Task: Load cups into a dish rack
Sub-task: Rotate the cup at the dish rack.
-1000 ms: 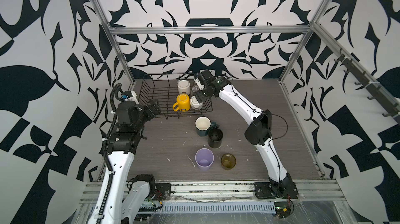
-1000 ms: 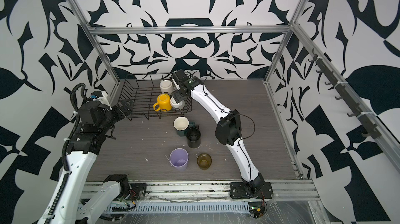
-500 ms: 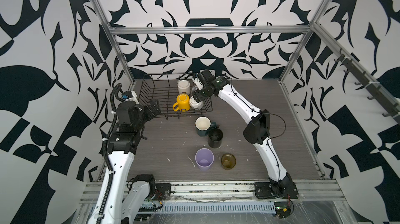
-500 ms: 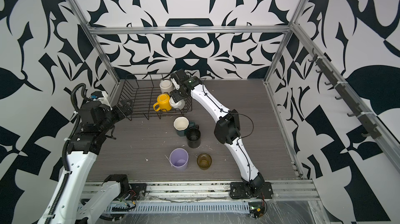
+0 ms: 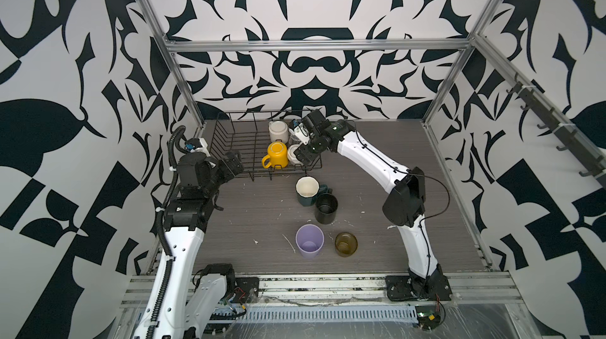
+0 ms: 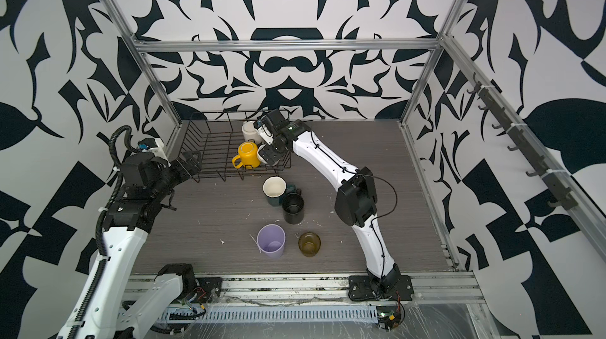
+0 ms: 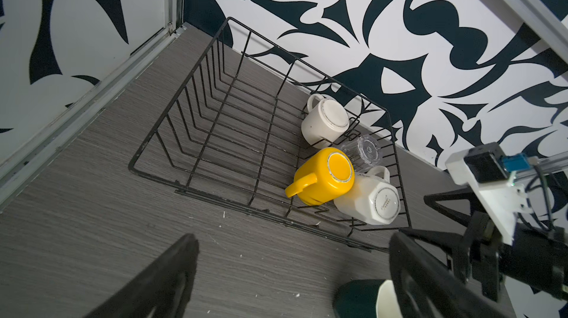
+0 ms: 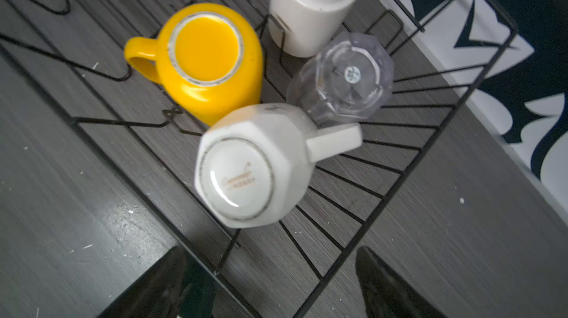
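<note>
- Looking in over the front edge, I saw the aluminium rail (image 5: 328, 283) with both arm bases bolted to it. A slotted cable duct (image 5: 321, 314) ran below.
- The table (image 5: 262, 216) was grey wood-grain laminate, flecked with small white scraps and scuffs.
- Nearest on it stood the lilac tumbler (image 5: 309, 241) and the amber glass (image 5: 346, 244), both upright, side by side but apart.
- Behind them the black mug (image 5: 326, 208) stood upright just beside the dark-green mug (image 5: 306, 191), whose inside was cream. I could not tell whether they touched.
- The left gripper (image 7: 292, 279) hung over the table near the rack's near corner on its own side. Its jaws were spread wide with nothing between them.
- The dish rack (image 5: 236, 137) sat on the table close to the back wall, toward the left corner, with its row of upright dividers at the left arm's end.
- Four cups stood bottom-up, crowded into the end nearer the right arm. The cream faceted mug (image 8: 246, 172) was at the near corner, with the yellow mug (image 8: 212, 64) just beside it. The clear glass (image 8: 344, 79) came behind, and the white mug (image 8: 313, 8) was farthest back.
- The right gripper (image 8: 276, 285) hovered above that near corner, by the faceted mug. Its jaws were released and wide, with that mug beneath them.
- Beyond, bold black-and-white patterned walls (image 5: 314, 68) closed the cell on three sides.
- Aluminium frame bars (image 5: 314, 46) ran along the wall edges, and a strip of dark hooks (image 5: 557, 130) lined the right wall.
</note>
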`<state>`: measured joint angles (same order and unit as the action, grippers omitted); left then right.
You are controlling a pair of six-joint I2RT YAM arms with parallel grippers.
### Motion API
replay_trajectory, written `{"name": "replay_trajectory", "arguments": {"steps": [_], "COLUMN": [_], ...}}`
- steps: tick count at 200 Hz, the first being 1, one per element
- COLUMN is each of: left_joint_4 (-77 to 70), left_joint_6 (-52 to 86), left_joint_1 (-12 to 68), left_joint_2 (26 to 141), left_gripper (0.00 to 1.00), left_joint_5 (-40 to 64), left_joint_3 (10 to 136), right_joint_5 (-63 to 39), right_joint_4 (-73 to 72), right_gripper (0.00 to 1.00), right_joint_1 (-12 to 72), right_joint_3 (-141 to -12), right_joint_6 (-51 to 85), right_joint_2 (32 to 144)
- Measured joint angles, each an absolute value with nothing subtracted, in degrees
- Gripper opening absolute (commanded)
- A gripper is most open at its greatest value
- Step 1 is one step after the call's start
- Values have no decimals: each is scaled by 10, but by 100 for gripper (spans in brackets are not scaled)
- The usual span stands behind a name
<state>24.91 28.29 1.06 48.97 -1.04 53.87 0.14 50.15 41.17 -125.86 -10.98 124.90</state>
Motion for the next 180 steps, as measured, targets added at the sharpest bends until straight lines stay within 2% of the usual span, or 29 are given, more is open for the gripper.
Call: {"name": "replay_trajectory", "arguments": {"steps": [52,123,180], "left_joint_4": [249,249,250], "left_joint_6": [283,282,281], "left_joint_1": [10,6,4], "left_joint_2": [490,483,482], "left_gripper": [99,99,99], "left_joint_5": [-11,-11,-11], "left_joint_3": [539,539,539], "right_joint_5": [-9,36,68], "right_joint_4": [500,485,464], "right_gripper": [94,92,91], "right_joint_1": [429,428,428], "right_joint_3": [-1267,-1294,-1304], "right_joint_6": [-185,-205,-210], "right_joint_2": [1258,1324,1336]}}
